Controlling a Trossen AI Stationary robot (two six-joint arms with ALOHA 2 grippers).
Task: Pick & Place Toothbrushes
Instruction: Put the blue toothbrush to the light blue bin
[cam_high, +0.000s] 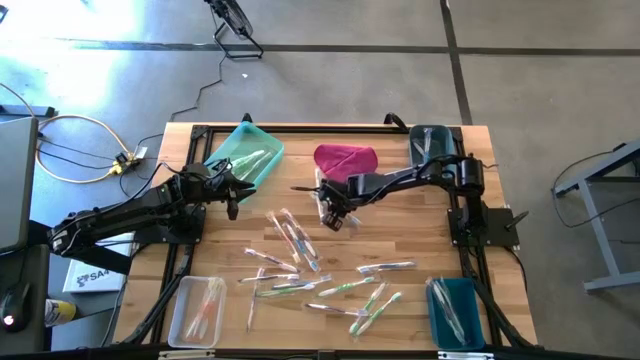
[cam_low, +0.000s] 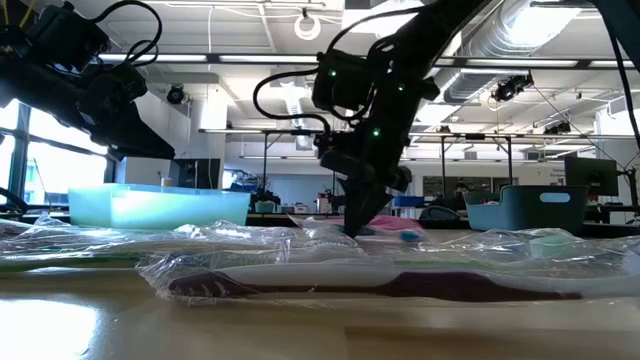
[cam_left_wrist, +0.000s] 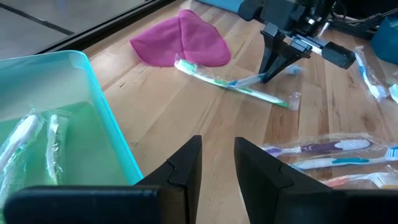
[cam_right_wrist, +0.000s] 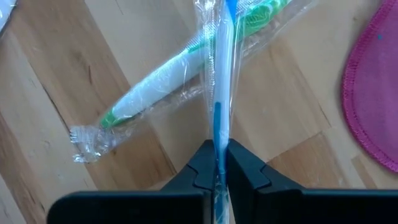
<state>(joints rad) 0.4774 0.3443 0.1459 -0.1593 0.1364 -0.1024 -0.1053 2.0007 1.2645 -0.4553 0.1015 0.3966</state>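
Several wrapped toothbrushes (cam_high: 300, 262) lie scattered on the wooden table (cam_high: 420, 230). My right gripper (cam_high: 335, 217) stands just on the near side of the magenta cloth (cam_high: 346, 160), shut on a blue and white toothbrush (cam_right_wrist: 219, 81). That brush crosses over a green and white toothbrush (cam_right_wrist: 163, 76) lying flat on the wood. My left gripper (cam_left_wrist: 217, 163) hovers open, with nothing between its fingers, beside the teal tray (cam_high: 246, 152), which holds green-handled brushes (cam_left_wrist: 25, 140). My right gripper pinches the blue and white toothbrush between its two fingers at one end of its wrapped handle (cam_right_wrist: 217, 152). The fingers (cam_left_wrist: 271, 62) come steeply from above, slanting. The brush runs out away from the fingers and lies over the green and white toothbrush. Whether it is lifted clear, I cannot tell.
A clear bin (cam_high: 197, 310) with brushes stands at the near left corner, a blue bin (cam_high: 456, 312) at the near right, and a dark blue bin (cam_high: 428, 140) at the far right. Bare wood (cam_high: 420, 230) lies right of the gripper.
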